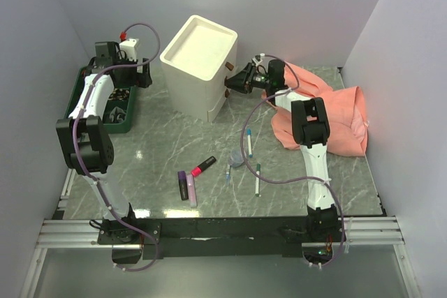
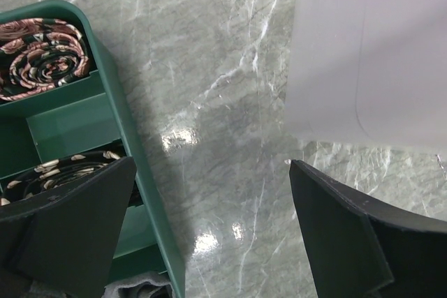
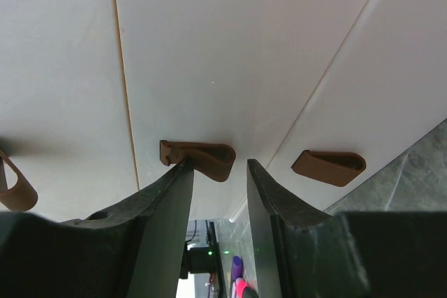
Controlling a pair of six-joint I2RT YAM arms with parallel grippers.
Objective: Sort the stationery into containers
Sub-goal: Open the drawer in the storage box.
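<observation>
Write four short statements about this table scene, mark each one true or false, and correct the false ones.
1. The right claw is at a brown handle on the front of the cabinet. True.
2. The left claw is shut on a pen. False: its jaws are wide apart with nothing between them.
3. The purple highlighter and the red-and-black marker lie on the table. True.
4. The orange cloth lies to the left of the cabinet. False: it lies to the cabinet's right, beyond the right arm.
</observation>
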